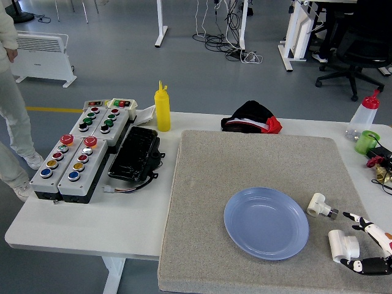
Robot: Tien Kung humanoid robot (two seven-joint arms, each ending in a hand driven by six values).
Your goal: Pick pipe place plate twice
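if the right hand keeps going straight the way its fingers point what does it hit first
Probably the nearer white pipe fitting: the right hand opens leftward around it, almost touching. Beyond lies the blue plate.

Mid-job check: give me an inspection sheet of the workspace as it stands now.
Surface: white table with a grey mat on its right part.
Job's things: blue plate empty; two white pipe fittings beside it on the mat, far fitting and near fitting.
Clutter: button boxes, black device, yellow bottle, black-red cloth, red-capped bottle, green cup.
Robot hand: right robot hand open, fingers around the near fitting, not closed; left not in view.
Cables: wires at the black device; bundle on the floor.
Surroundings: person's legs at left, heater, office chair.
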